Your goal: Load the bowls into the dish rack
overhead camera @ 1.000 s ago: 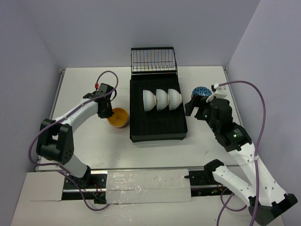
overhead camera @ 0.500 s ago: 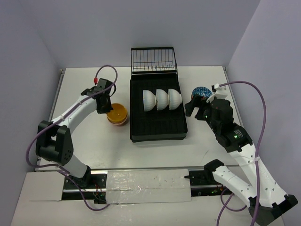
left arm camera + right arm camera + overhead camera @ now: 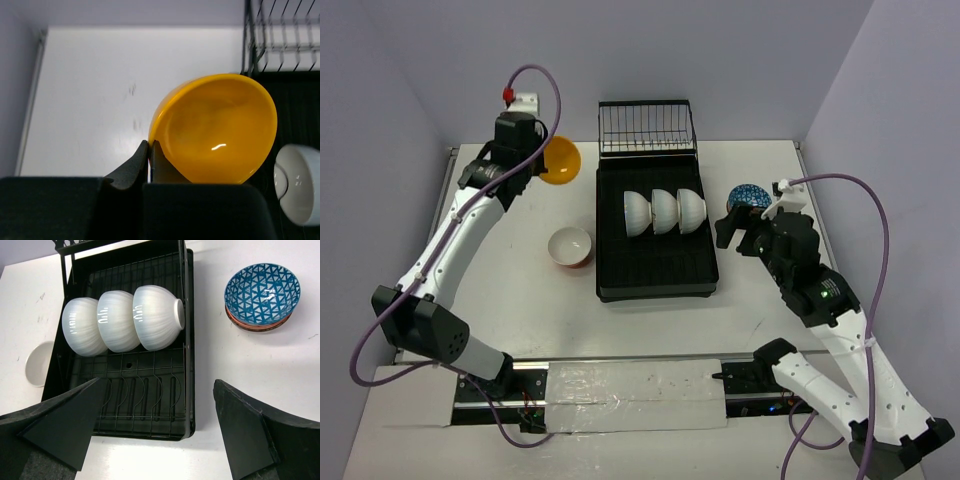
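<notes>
Bright, even light, soft shadows; a glint on the yellow bowl, near fingers blurred.

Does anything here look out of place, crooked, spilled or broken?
Nothing stands out. The yellow bowl is tilted only because the left gripper holds it by the rim. The three white bowls lie on their sides in an even row in the dish rack.

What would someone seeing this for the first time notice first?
The yellow bowl, pinched at its rim by the left gripper, hangs tilted near the far left corner of the dish rack. Next come three white bowls lined up on edge in the rack, and blue patterned bowls stacked to its right.
</notes>
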